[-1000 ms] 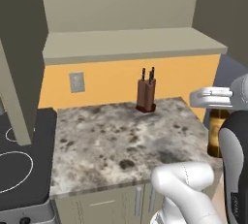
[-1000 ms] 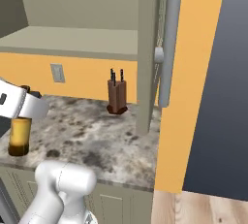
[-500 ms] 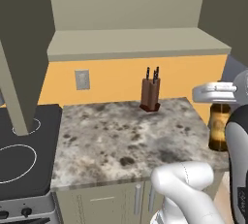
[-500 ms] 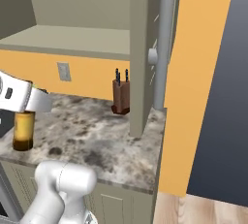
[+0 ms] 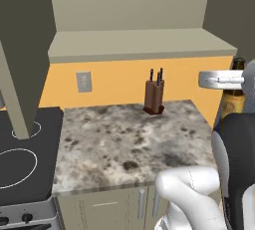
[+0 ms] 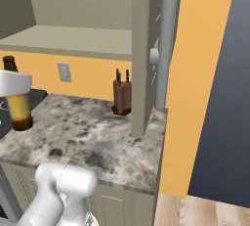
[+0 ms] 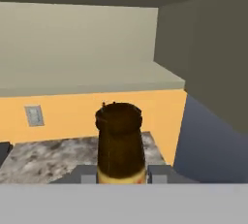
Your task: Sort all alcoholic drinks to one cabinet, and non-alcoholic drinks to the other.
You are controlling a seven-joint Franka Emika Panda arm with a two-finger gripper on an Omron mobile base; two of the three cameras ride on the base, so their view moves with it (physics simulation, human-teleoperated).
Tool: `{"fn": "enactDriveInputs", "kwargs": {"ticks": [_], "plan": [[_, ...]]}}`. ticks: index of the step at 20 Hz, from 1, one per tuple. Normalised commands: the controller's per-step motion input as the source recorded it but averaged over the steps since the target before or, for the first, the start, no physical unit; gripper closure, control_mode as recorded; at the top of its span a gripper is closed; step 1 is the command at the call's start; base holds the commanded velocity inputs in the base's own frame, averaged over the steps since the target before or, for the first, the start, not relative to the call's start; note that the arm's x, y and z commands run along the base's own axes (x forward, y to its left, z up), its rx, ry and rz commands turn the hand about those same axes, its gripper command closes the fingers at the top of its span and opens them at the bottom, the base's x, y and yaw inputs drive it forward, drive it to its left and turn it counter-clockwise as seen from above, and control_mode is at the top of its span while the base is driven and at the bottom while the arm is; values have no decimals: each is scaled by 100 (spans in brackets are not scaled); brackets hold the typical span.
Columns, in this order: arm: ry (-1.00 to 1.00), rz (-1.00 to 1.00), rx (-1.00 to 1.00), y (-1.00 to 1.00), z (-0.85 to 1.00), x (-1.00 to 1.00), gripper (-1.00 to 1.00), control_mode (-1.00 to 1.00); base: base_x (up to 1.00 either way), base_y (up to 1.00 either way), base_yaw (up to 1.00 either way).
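Carrying the brown beer bottle (image 7: 120,145) up past the bench (image 5: 124,139), fingers (image 7: 87,174) clamped tight on its body.

Riding higher now than a moment back, lifted off beyond the bench's right-hand edge and hanging clear of the stone. Only the arm moving: knife block (image 5: 154,96) at the back edge staying put in the frame as the open cabinet shelf (image 7: 82,80) comes up ahead. Looking like transport toward that shelf, with the placing not yet done.
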Motion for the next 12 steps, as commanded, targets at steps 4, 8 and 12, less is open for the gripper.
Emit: {"fn": "enactDriveInputs", "kwargs": {"ticks": [4, 8, 12], "plan": [[-17, -2, -8, 0, 54, 61, 100, -100, 0, 0, 0], [-6, 0, -2, -7, 42, 86, 100, -100, 0, 0, 0], [-5, 0, 0, -19, 29, 74, 100, -100, 0, 0, 0]]}}
